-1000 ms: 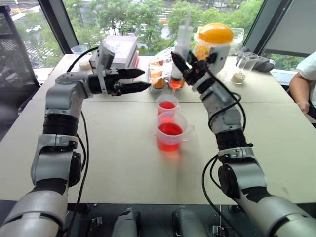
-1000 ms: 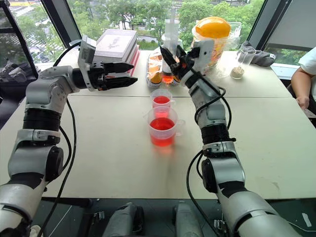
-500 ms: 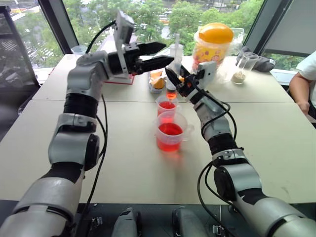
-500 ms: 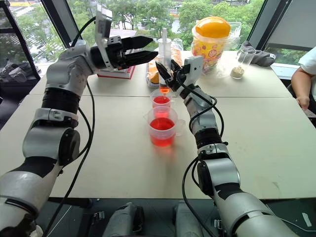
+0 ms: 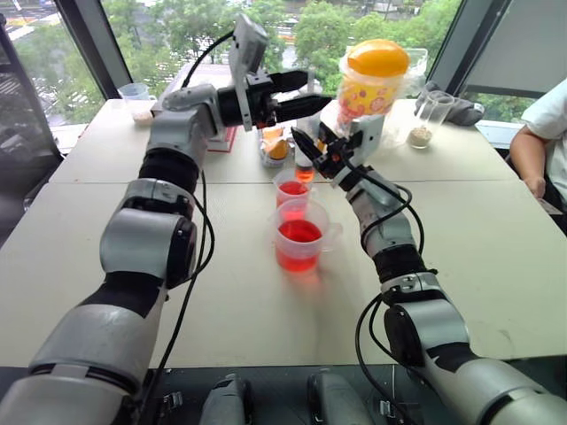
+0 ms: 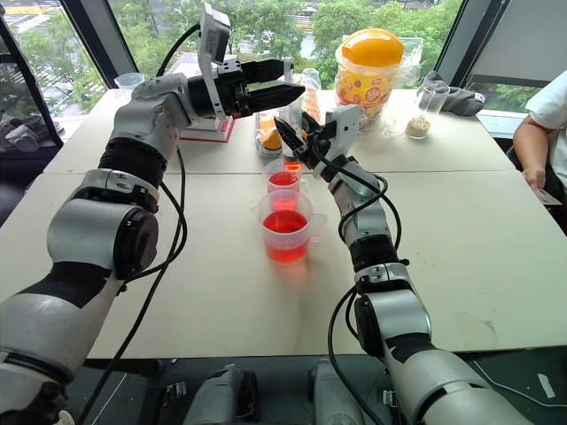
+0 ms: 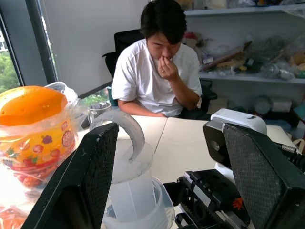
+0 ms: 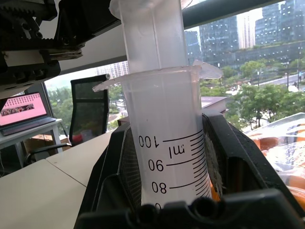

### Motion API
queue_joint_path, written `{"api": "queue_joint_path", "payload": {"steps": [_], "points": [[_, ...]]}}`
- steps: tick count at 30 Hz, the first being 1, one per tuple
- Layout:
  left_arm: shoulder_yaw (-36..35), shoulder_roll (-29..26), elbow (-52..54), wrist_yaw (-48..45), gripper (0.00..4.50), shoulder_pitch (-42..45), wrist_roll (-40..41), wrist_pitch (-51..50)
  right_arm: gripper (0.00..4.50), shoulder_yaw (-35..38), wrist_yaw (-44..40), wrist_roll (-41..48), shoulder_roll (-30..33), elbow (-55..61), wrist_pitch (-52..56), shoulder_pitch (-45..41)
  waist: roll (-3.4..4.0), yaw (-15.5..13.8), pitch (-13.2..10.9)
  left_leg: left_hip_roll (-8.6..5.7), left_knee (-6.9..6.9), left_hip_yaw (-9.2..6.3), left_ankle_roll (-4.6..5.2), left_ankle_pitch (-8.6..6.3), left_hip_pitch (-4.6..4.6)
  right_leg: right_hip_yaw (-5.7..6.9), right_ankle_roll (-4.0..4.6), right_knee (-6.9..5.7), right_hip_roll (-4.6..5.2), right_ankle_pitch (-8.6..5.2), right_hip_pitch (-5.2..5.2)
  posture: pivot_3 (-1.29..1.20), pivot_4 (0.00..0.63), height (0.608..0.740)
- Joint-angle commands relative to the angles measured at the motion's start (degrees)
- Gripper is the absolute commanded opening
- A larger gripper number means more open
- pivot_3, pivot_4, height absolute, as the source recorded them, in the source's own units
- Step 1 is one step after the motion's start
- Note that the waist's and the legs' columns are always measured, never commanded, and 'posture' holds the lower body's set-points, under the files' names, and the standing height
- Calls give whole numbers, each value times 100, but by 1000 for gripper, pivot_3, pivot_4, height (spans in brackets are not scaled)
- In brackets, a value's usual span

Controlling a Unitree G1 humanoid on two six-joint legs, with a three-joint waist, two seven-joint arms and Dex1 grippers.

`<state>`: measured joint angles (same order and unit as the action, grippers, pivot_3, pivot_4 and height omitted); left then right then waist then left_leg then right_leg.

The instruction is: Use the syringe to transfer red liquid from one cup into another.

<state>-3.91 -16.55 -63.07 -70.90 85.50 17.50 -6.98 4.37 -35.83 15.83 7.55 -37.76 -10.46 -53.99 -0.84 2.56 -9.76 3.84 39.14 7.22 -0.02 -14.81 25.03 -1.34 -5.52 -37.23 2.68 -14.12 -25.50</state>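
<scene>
My right gripper (image 6: 292,135) is shut on the barrel of the clear syringe (image 8: 167,143), holding it upright. Its lower end (image 6: 292,163) shows orange-red just above the smaller cup (image 6: 282,180), which holds red liquid (image 6: 282,178). The larger cup (image 6: 285,232) stands right in front of it, about half full of red liquid (image 5: 299,232). My left gripper (image 5: 319,89) reaches in from the left at the top of the syringe. It is open, its fingers (image 7: 90,176) on either side of the white plunger head (image 7: 125,143) with a gap on both sides.
Behind the cups stand a yellow-lidded snack jar (image 5: 376,75), snack bags (image 5: 276,146) and a stack of books (image 6: 205,131). Small clear cups sit at the back right (image 5: 423,119) and back left (image 5: 135,96). A person (image 5: 542,133) sits at the table's right end.
My left gripper has swung right and up from beside the cups to straddle the plunger head. The right gripper has brought the syringe down a little, closer to the smaller cup.
</scene>
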Motion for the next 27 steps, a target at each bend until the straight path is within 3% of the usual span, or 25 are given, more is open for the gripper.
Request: {"api": "queue_joint_path", "payload": {"steps": [1,2,8,27], "points": [[-122,53,-77,-92,3047,244,-26,36,1446,-41,-50,-2,-40,433,-85,-106,0,0,0,0,0,0,0,0,0,0,0,0,0,0,0,0,150,740],[-124,60,-102,-114,2802,254,-39,36,1446,-49,-56,-9,-35,439,-83,-106,0,0,0,0,0,0,0,0,0,0,0,0,0,0,0,0,150,740],[-159,84,-199,-225,45,280,-132,71,1446,-46,-88,-25,-16,442,-60,-168,0,0,0,0,0,-1,0,0,0,0,0,-1,0,0,0,0,150,740],[-22,-21,-255,-219,45,-79,-563,304,1446,107,-18,333,53,1668,1182,-435,0,-2,0,0,-1,0,0,0,0,0,0,-1,1,0,0,0,150,740]]}}
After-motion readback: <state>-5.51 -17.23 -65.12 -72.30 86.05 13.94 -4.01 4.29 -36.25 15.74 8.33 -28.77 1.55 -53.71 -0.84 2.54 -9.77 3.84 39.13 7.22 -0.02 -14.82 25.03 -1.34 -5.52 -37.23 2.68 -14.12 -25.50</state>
